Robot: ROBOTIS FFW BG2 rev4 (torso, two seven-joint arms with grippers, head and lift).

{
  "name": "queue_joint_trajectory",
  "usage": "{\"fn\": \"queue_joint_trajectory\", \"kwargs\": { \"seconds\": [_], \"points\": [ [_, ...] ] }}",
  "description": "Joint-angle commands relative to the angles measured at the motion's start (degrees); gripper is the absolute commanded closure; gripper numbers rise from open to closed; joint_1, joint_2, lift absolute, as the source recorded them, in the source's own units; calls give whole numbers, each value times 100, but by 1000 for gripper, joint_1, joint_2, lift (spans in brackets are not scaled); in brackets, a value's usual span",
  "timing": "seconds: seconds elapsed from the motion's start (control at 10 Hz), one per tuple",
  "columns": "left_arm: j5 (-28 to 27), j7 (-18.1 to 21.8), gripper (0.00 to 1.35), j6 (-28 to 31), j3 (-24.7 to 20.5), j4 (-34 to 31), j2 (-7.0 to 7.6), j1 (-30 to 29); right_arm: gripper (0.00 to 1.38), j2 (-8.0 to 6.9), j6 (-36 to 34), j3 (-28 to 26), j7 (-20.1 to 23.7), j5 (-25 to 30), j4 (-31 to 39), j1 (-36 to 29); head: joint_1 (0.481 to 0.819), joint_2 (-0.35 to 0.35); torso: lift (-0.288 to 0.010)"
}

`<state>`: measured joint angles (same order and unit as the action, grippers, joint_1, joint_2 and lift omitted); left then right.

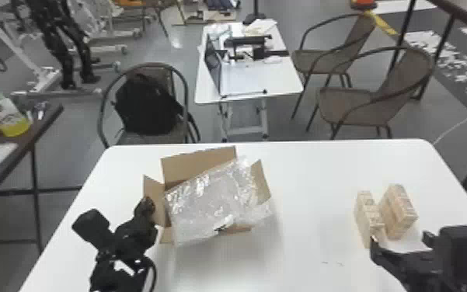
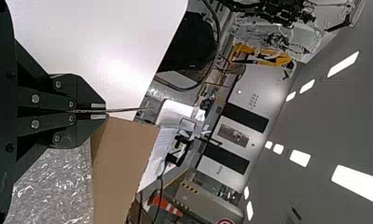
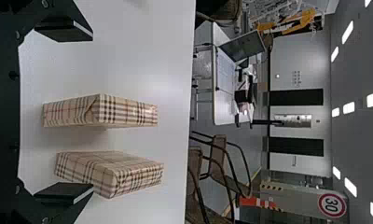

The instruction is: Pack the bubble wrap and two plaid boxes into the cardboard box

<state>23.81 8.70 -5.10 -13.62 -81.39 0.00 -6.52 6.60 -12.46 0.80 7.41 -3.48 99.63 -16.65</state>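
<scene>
My left gripper [image 1: 151, 207] is at the left flap of the open cardboard box [image 1: 197, 165]. In the left wrist view, the left gripper [image 2: 100, 112] pinches the edge of that cardboard flap [image 2: 124, 163]. Bubble wrap [image 1: 213, 202] lies slanted across the box opening, its near and right parts draped over the rim. At the right, two plaid boxes [image 1: 367, 217] [image 1: 398, 211] stand side by side with a narrow gap. My right gripper [image 1: 401, 237] is just on their near side, open. The right wrist view has both plaid boxes [image 3: 126, 112] [image 3: 114, 172] beyond the parted fingers of the right gripper [image 3: 92, 112].
Everything stands on a white table [image 1: 314, 171] with rounded far corners. Past its far edge are a chair with a black backpack [image 1: 147, 105], a small white table [image 1: 259, 81] and two more chairs. A dark side table [image 1: 46, 116] stands at the left.
</scene>
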Motion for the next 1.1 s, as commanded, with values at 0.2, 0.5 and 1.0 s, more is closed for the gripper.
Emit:
{"fn": "queue_joint_trajectory", "kwargs": {
  "seconds": [0.2,0.5,1.0],
  "points": [
    [9,9,1214,-8,-1,0,-15,11,156,-45,-37,-1,-109,40,-647,399,695,128,-14],
    [18,18,1214,9,8,0,-15,19,156,-89,-28,8,-117,234,-1297,865,695,119,-14],
    [18,18,1214,9,8,0,-15,11,156,-115,-28,96,-109,366,-2079,1428,695,112,-14]
  ]
}}
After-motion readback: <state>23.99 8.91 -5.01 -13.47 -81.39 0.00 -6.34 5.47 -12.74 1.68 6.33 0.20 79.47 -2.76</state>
